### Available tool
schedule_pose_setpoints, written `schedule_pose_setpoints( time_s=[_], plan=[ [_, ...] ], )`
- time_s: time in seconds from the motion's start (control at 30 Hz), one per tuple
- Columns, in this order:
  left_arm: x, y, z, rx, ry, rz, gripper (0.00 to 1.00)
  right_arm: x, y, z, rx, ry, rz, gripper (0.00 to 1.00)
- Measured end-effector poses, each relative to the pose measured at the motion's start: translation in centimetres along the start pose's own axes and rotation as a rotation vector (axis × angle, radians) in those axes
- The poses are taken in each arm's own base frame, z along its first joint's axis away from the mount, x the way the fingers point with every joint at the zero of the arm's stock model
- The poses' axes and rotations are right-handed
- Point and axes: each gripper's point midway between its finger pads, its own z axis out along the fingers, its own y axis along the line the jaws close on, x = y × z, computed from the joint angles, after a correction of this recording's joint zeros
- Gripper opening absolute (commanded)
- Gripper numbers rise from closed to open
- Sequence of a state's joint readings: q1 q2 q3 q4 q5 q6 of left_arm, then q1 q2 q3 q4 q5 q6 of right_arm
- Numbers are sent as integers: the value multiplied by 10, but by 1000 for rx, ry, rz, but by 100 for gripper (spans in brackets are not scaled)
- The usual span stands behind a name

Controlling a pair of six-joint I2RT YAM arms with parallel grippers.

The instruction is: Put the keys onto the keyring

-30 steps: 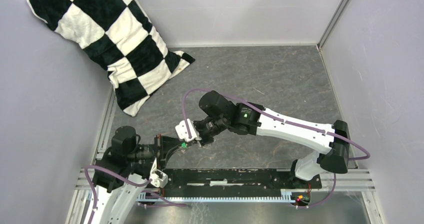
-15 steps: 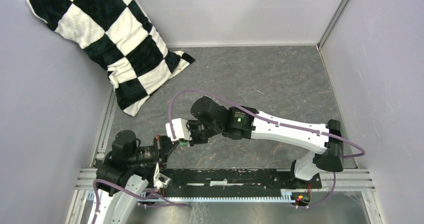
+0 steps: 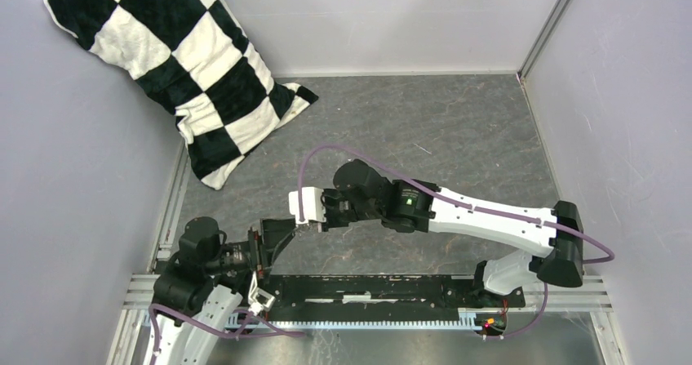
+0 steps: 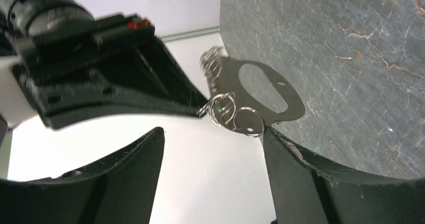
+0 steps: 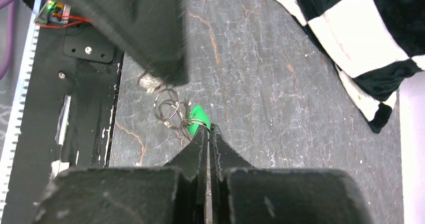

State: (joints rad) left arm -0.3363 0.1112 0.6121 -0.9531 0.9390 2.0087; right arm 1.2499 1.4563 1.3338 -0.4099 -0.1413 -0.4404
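My right gripper (image 5: 208, 129) is shut, its tips pinching a wire ring at the keys' bright green tag (image 5: 197, 119). Small silvery rings (image 5: 168, 106) hang from that spot above the grey floor. In the left wrist view the keyring (image 4: 296, 105) is a flat grey loop with an oval opening and small rings (image 4: 223, 108) strung along its edge, hanging from the right gripper (image 4: 200, 112). My left gripper (image 4: 213, 134) stands open just below it, one fingertip (image 4: 268, 134) close to the lowest ring. From above, the left gripper (image 3: 273, 233) and the right gripper (image 3: 303, 225) meet near the front left.
A black-and-white checkered pillow (image 3: 179, 71) leans in the back left corner; its corner (image 5: 361, 38) shows in the right wrist view. A black rail (image 3: 367, 287) runs along the near edge. Pale walls (image 3: 392, 22) close in the grey marbled floor (image 3: 441, 128).
My left gripper has opened and let go of the ring cluster, which now hangs from the shut right gripper. The right arm swung left and then back a little.
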Motion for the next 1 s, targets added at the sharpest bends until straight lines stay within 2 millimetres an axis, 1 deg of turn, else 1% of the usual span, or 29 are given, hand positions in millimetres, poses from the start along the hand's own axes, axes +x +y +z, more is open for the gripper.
schedule_pose_setpoints(
  time_s=[0.07, 0.17, 0.3, 0.4, 0.53, 0.77, 0.87, 1.0],
  plan=[
    [2, 2, -2, 2, 13, -22, 83, 0, 4, -4, -10, -21, -29, 0],
    [8, 9, -6, 8, 41, -114, 90, 0, 12, -15, -40, -64, -86, 1],
    [18, 10, -6, 49, 63, -284, 98, -12, 22, -26, -95, -135, -153, 0],
    [23, 4, -1, 104, 46, -444, 99, -22, 30, -32, -153, -194, -205, 0],
    [28, 3, 4, 137, 36, -631, 99, -24, 41, -37, -227, -228, -249, 0],
    [24, 22, 4, 121, 2, -785, 95, -24, 44, -48, -252, -245, -265, 0],
    [20, 33, 3, 89, -16, -850, 89, -25, 46, -50, -265, -247, -269, 0],
    [14, 57, 2, 39, -65, -917, 80, -27, 46, -53, -277, -236, -266, 1]
  ],
)
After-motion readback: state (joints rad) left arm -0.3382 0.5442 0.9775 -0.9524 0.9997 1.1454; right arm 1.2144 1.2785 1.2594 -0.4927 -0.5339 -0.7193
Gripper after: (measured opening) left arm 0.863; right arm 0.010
